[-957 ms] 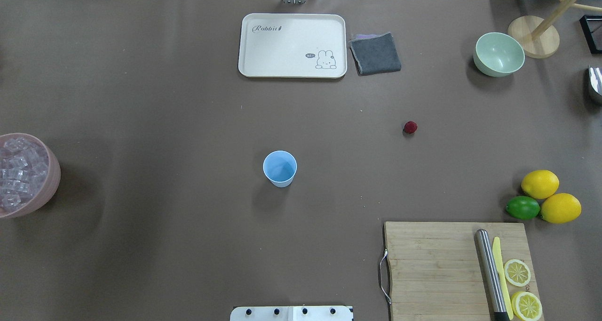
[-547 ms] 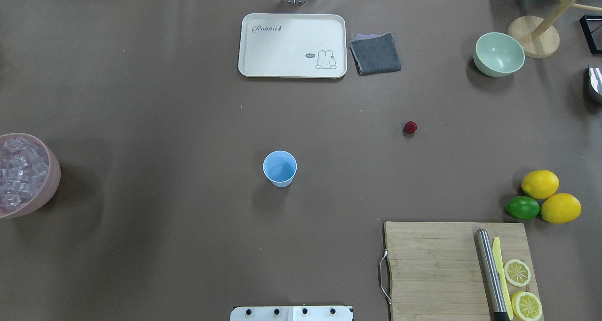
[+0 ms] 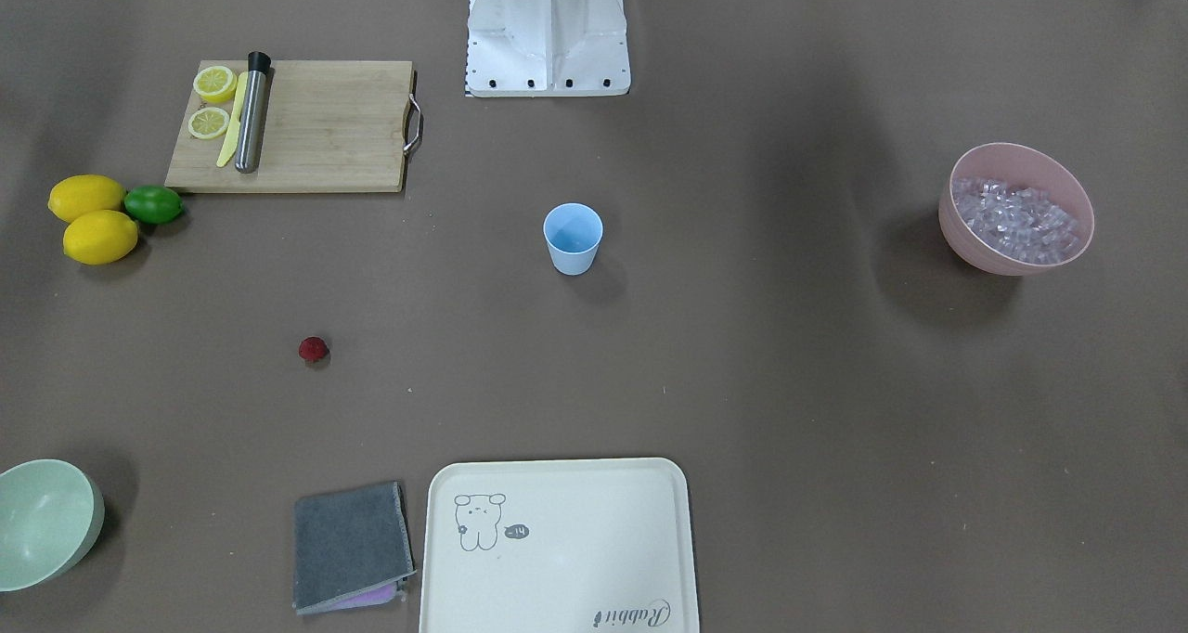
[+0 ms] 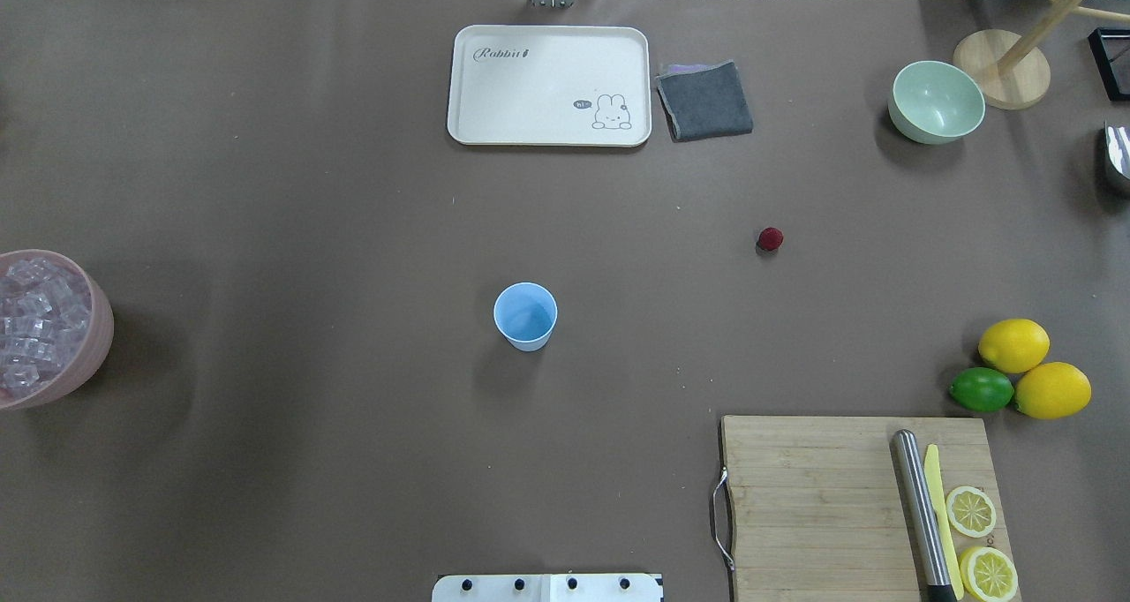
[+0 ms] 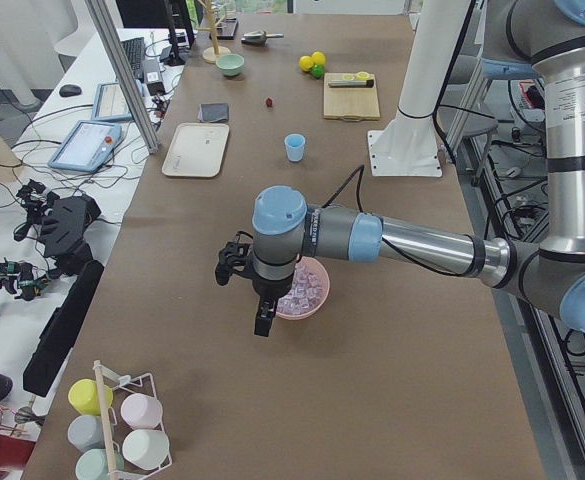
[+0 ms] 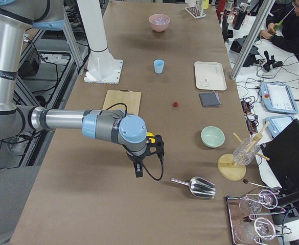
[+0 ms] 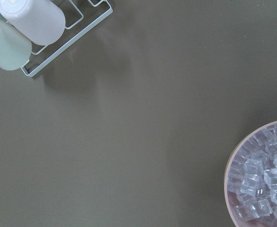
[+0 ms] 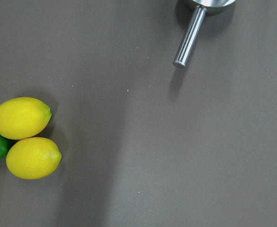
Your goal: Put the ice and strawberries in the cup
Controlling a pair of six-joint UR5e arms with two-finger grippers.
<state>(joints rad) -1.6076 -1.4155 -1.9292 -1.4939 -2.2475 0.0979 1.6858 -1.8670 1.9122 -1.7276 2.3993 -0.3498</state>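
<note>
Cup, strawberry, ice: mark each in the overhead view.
cup (image 4: 525, 316), overhead view, on its inner surface seen through the open mouth
strawberry (image 4: 770, 238), overhead view, middle of the berry
ice (image 4: 31, 328), overhead view, middle of the heap of cubes

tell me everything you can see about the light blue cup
The cup is a small light-blue tumbler, plastic-looking, tapered toward its base, plain and handleless. It stands upright, mouth up, and looks empty inside. It sits alone near the middle of the brown table, touching nothing else. The strawberry lies apart on the robot's right side, and the pink bowl of ice is far off on its left.
</note>
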